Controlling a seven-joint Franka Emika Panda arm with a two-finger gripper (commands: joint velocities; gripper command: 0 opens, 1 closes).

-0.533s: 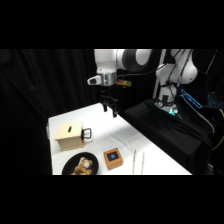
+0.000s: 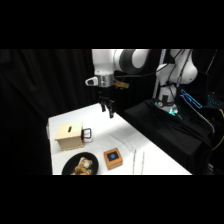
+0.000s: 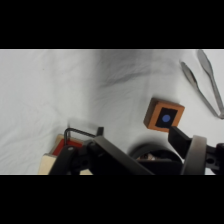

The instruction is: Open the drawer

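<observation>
The drawer (image 2: 80,136) sits pushed into its pale slot-topped casing (image 2: 68,135) near the table's left edge, with its black loop handle (image 2: 87,134) pointing right. In the wrist view the handle (image 3: 80,133) and a reddish-brown part of the drawer (image 3: 62,148) show at the lower left. My gripper (image 2: 107,108) hangs open well above the table, up and to the right of the handle, holding nothing. In the wrist view the gripper (image 3: 136,132) shows one dark fingertip (image 3: 176,135) at the right.
A small orange box with a blue centre (image 2: 113,157) (image 3: 164,116) lies in front of the drawer. A dark plate (image 2: 70,162) holds a brown toy. Metal tongs (image 2: 137,161) (image 3: 202,80) lie to the right. The white table (image 2: 125,135) ends close behind the casing.
The gripper has edged slightly left and down toward the drawer side. The objects on the table have not moved.
</observation>
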